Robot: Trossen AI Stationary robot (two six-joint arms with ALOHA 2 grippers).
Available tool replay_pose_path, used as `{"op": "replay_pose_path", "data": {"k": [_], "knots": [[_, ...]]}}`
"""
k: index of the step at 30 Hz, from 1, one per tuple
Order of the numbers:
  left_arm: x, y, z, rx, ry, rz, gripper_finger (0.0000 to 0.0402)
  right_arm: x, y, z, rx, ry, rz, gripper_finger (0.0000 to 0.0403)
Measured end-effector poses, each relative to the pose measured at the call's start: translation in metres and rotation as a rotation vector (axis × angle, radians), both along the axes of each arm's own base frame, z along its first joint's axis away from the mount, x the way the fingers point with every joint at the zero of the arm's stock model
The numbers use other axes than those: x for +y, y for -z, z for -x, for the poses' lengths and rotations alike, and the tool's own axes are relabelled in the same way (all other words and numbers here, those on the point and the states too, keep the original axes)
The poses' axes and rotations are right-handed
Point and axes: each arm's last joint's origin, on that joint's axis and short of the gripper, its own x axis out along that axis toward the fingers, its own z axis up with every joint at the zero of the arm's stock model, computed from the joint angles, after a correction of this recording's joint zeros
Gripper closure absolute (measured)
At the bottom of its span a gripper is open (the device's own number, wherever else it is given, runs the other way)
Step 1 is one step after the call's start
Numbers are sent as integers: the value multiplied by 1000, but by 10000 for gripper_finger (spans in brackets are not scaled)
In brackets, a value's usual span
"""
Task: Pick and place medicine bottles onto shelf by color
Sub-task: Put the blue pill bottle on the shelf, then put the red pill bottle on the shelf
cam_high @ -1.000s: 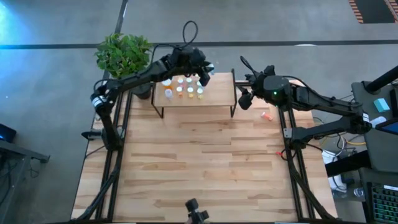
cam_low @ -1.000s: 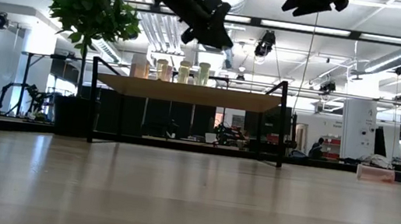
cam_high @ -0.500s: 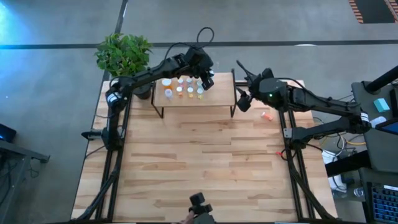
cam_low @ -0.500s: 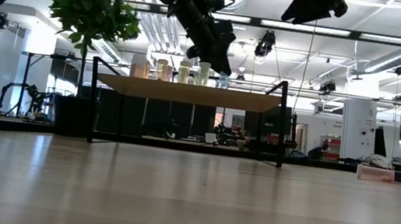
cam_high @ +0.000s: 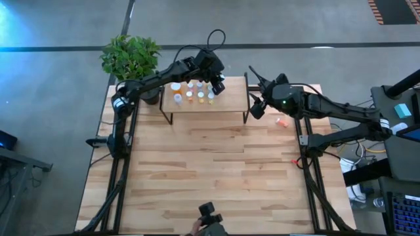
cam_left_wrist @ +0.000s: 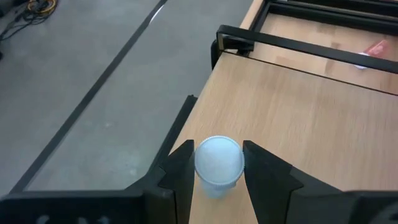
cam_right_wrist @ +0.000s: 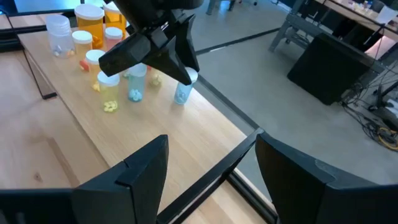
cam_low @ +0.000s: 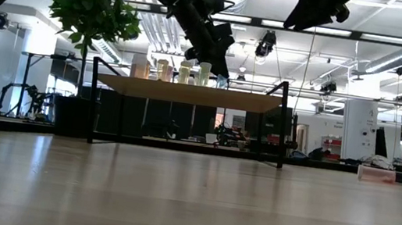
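left gripper (cam_left_wrist: 213,180) has come down at the shelf's (cam_high: 230,101) 1 o'clock corner | clenched around blue-green bottle (cam_left_wrist: 218,163), basically placed | right gripper (cam_right_wrist: 208,168) gaping, empty

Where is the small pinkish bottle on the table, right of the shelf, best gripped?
Grip the pinkish bottle across the middle of its body, coming straight down with the open right hand. It seems to lie on its side on the bare table, so both round sides look free.
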Motion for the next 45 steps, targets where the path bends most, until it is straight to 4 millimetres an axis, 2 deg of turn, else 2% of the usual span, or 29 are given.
{"op": "replay_pose_path", "data": {"k": [6,14,19,24,27,35,39,45], "knots": [[1,-1,0,4,-26,-20,290,1,-4,3,3,-13,27,165],[1,-1,0,8,-39,-26,207,1,-12,15,-5,61,95,141],[1,-4,1,0,-44,-28,175,2,-17,26,-29,143,113,130],[-9,-42,5,-102,-20,-106,169,4,-12,47,22,292,90,129],[-12,-55,6,-130,-12,-132,169,7,-5,61,73,337,44,129],[-18,-59,2,-143,6,-133,169,16,9,89,170,364,-144,129],[-25,-59,-2,-142,25,-130,169,18,17,96,258,355,-196,129],[-39,-71,0,-167,49,-139,168,19,37,97,389,320,-220,141]]}}
